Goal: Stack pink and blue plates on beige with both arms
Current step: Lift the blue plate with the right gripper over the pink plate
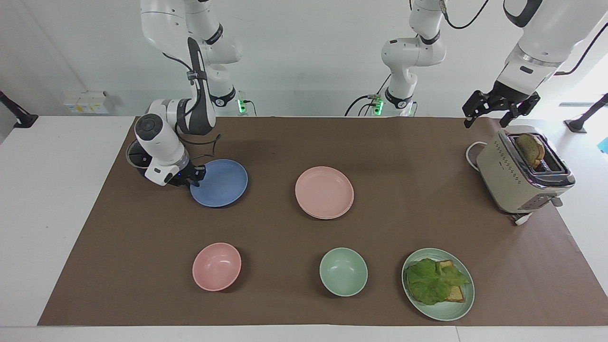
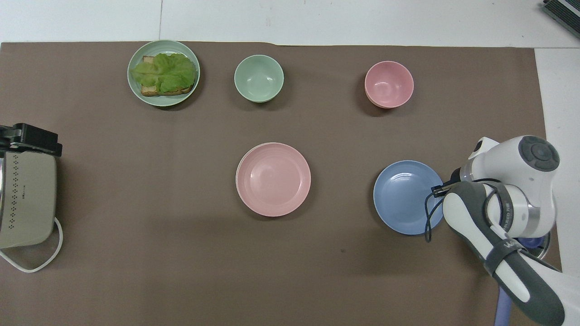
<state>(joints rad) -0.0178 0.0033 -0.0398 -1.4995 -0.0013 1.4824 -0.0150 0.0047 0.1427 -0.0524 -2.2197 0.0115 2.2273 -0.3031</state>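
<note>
**So, blue plate pickup: right arm's got the rim, I think**

Ok, biggest stuff first. The brown mat (image 1: 427, 156) covers most of the table and everything sits on it. The right arm is folded down low at its own end of the table. The left arm is up high at the other end and just waiting, prob because its part of the job looks done.

The toaster (image 1: 510, 183) sits at the left arm's end with a bread slice (image 1: 531, 148) poking out of the slot, nothing to do w/ the task. The left gripper (image 1: 498, 114) hangs over it, fingers spread, holding nothing.

Plates: the pink plate (image 1: 324, 190) is mid-mat, and there's a paler second rim peeking out under it. My guess is that's the beige plate (image 1: 338, 216), so pink is already stacked. The blue plate (image 1: 223, 185) lies flat on the mat toward the right arm's end, well apart from that stack. It has to come over next.

The right gripper (image 1: 195, 175) comes down from above at the blue plate's edge, jaws pressed together on the rim. Makes sense imo: a shallow plate gives you nothing else to grab.

Leftovers farthest from the robots: green plate (image 1: 463, 304) w/ a lettuce sandwich, green bowl (image 1: 343, 271), pink bowl (image 1: 216, 266).

View diffs: the facing cam shows the pinch itself and how high the left gripper sits. From overhead the right wrist covers most of the grip and the left gripper is just a black block at the frame edge. Overhead does show the spacing betw plates better tho.
</note>
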